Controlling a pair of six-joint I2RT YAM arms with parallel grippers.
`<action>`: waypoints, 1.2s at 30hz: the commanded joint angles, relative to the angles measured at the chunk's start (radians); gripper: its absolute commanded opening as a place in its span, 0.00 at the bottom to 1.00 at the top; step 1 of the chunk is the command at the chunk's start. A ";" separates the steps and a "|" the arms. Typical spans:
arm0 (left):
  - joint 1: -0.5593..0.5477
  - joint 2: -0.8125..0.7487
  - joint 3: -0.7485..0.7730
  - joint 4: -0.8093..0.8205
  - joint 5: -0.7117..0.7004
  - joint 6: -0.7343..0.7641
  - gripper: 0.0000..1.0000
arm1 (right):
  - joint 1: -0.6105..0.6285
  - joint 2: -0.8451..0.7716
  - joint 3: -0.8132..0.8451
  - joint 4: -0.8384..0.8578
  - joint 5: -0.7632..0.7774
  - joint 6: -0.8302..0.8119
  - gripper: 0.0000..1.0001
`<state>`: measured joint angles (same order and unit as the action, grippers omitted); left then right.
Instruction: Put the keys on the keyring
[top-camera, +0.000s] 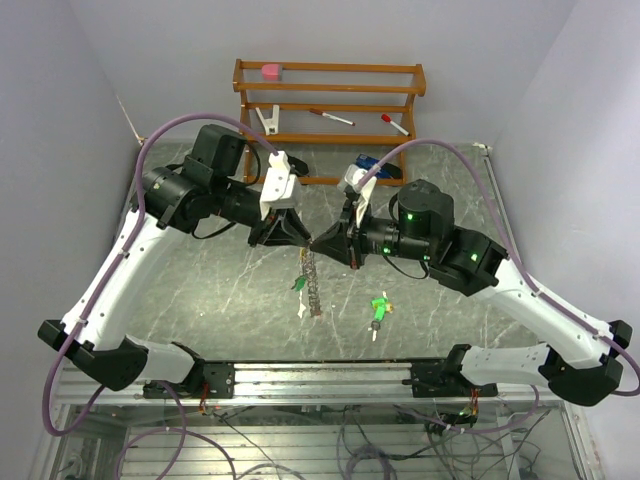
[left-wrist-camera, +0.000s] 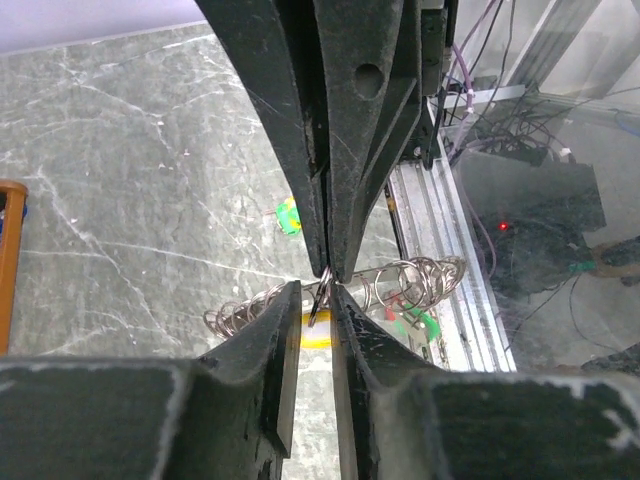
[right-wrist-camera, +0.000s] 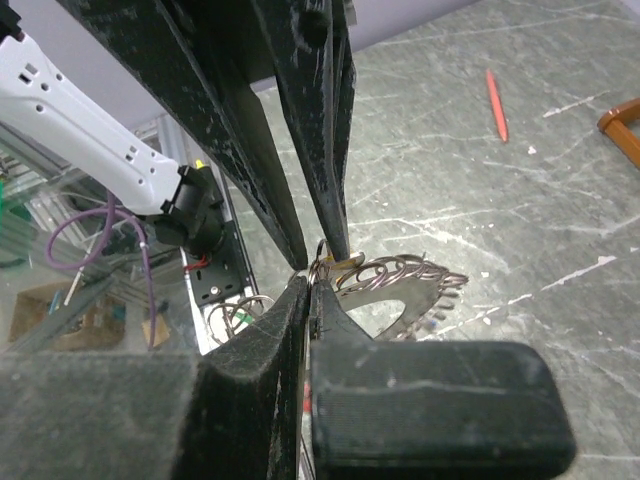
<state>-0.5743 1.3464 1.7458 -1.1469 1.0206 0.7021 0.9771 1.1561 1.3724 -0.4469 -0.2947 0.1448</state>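
The left gripper (top-camera: 306, 240) and the right gripper (top-camera: 324, 244) meet tip to tip above the middle of the bench (top-camera: 200, 300). Only the right one is clenched on the top of the keyring (top-camera: 311, 280).

From the top camera the keyring hangs from the right gripper as a strand of linked wire loops, running toward 6 o'clock, with a small green tag at its 9 o'clock side.

In the left wrist view the left gripper (left-wrist-camera: 320, 296) is slightly open around one small loop. The right gripper (left-wrist-camera: 328, 266) comes down from 12 o'clock with its fingers pressed together on the same spot. The keyring's coils (left-wrist-camera: 400, 280) spread toward 3 o'clock.

The right wrist view shows the same grip, with the coils (right-wrist-camera: 400, 272) fanned toward 3 o'clock.

A loose green key (top-camera: 378, 308) lies on the bench at 5 o'clock from the grippers, apart from the keyring. A wooden rack (top-camera: 330, 70) stands at 12 o'clock.
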 joint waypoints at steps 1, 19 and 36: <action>-0.006 -0.012 0.004 0.050 -0.013 -0.034 0.33 | 0.003 -0.045 -0.016 0.024 0.033 -0.002 0.00; -0.005 0.025 0.029 0.155 -0.126 -0.075 0.45 | 0.004 -0.123 -0.117 0.268 0.044 0.024 0.00; -0.006 0.002 0.026 0.078 -0.038 0.029 0.30 | 0.004 -0.133 -0.159 0.310 0.093 0.097 0.00</action>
<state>-0.5751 1.3750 1.7550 -1.0332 0.9291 0.6827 0.9775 1.0451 1.2121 -0.2230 -0.2317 0.2173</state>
